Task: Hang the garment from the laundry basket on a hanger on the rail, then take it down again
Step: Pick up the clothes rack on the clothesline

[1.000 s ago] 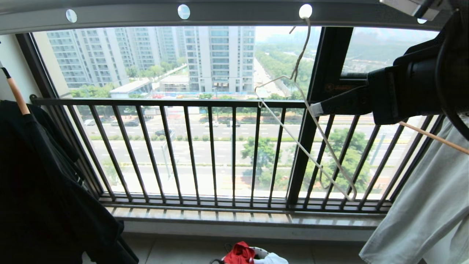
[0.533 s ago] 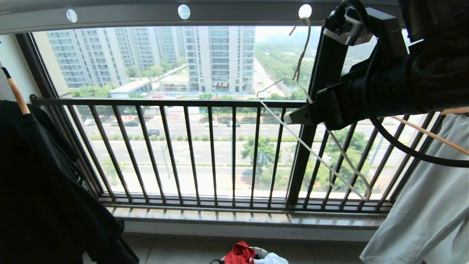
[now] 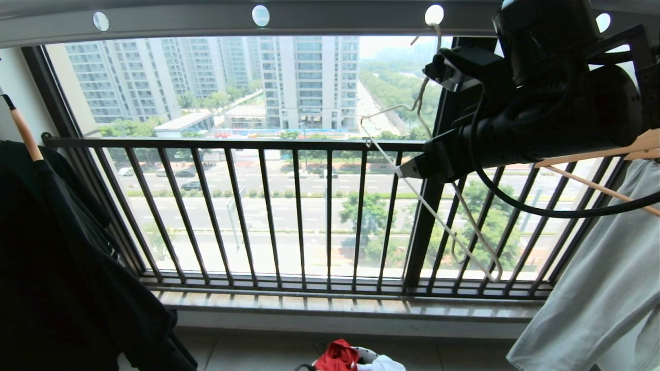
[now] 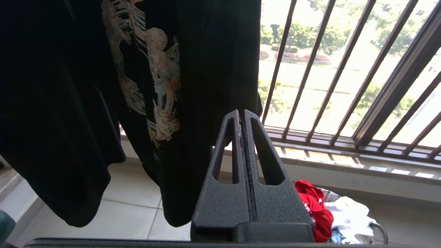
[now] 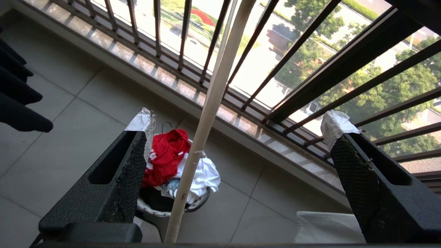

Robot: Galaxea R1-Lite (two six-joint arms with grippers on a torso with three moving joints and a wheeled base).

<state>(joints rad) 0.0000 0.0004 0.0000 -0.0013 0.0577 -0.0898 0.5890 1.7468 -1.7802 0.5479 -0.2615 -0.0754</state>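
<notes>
On your far left you're looking at a black printed T-shirt [image 3: 67, 257] draped on a tan wooden hanger [image 3: 23, 134], well clear of the job. Your left gripper [image 4: 242, 119] is hanging low beside that shirt, fingers pressed flat together on nothing, parked.

Sweeping across, the long grey overhead rail with round pale holes [image 3: 180, 20] is running over the black window railing of vertical bars [image 3: 258, 206]. Down at the floor, the red short-sleeved T-shirt [image 3: 337, 355] is lying crumpled in the small round laundry basket with the black-and-white tubular rim [image 5: 172, 210], on top of some white cloth [image 5: 203, 175]. It isn't hung yet.

Further right, the thin cream-white wire hanger [image 3: 438, 216] is dangling tilted from a rail hole. Your right gripper [image 5: 237, 127] is reaching in with jaws spread wide, one hanger limb passing between them, no pad closing on it.

Judging by looks, that hanger is light and springy and will likely swing or twist if nudged, so you'd be wise to pinch it high, near the neck under the hook, firmly. The shirt is soft and floppy; you're probably best taking it by the collar or a shoulder seam.

Far right, a pale grey-white garment [image 3: 593, 288] is hanging on another wooden hanger.
</notes>
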